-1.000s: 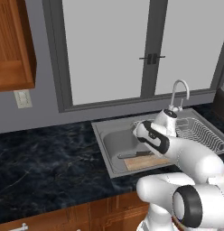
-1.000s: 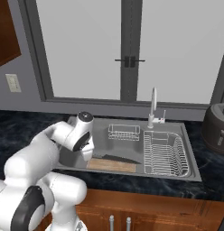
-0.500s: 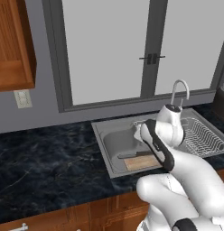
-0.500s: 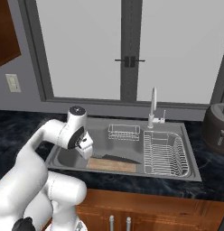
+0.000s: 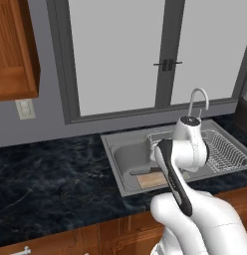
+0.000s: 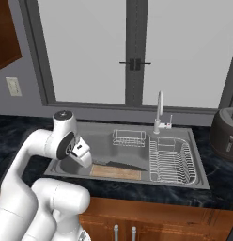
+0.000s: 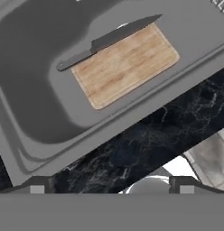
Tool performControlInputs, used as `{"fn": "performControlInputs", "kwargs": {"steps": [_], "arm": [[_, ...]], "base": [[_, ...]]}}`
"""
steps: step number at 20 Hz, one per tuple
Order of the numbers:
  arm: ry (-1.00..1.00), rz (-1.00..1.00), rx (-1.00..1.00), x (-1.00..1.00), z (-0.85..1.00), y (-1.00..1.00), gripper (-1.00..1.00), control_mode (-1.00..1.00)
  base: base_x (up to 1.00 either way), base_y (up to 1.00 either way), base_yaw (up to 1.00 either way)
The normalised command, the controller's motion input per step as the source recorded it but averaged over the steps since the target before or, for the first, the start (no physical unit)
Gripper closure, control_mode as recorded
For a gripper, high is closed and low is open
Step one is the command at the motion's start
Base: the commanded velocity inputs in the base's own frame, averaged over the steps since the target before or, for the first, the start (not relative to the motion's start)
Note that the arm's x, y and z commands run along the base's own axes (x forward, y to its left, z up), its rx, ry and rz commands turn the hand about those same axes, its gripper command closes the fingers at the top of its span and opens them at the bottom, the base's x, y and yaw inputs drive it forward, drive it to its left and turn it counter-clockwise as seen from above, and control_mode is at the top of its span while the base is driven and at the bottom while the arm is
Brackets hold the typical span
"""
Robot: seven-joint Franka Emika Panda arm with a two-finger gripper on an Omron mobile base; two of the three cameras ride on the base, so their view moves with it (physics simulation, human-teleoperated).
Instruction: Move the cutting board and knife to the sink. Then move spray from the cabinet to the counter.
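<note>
In the sink [image 7: 50, 58], light-tan cutting board [image 7: 127, 63] under slim grey knife [image 7: 107, 38].

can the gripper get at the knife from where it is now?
Probably yes. The open gripper hangs above the sink, and the knife lies exposed along the cutting board edge, nothing over it.

From my right base camera, the cutting board [image 6: 115, 172] lay flat at the front of the sink [image 6: 198, 160], with the knife [image 6: 121, 165] along its far edge. My arm bent over the sink's left end, beside a wire dish rack [image 6: 171, 161] and faucet [image 6: 159, 113].
</note>
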Motion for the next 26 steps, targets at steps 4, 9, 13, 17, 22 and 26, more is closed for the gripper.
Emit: {"fn": "performControlInputs", "kwargs": {"steps": [4, 9, 13, 17, 22, 26], "arm": [[-0.01, 0.10, -0.08, -0.37, 0.14, -0.02, -1.00, -1.00], [0.00, 0.12, -0.03, -0.29, 0.12, 0.00, -1.00, -1.00], [0.00, 0.13, -0.05, -0.24, 0.08, -0.02, -1.00, -1.00], [0.01, 0.00, -0.01, 0.00, 0.00, 0.00, -1.00, -1.00], [0.00, 0.00, 0.00, -0.01, 0.00, 0.00, -1.00, -1.00], [0.00, 0.00, 0.00, 0.00, 0.00, 0.00, -1.00, 1.00]], "base": [[0.00, 0.00, 0.00], [0.00, 0.00, 0.00], [0.00, 0.00, 0.00], [0.00, 0.00, 0.00], [0.00, 0.00, 0.00], [-0.26, 0.01, 0.00]]}}
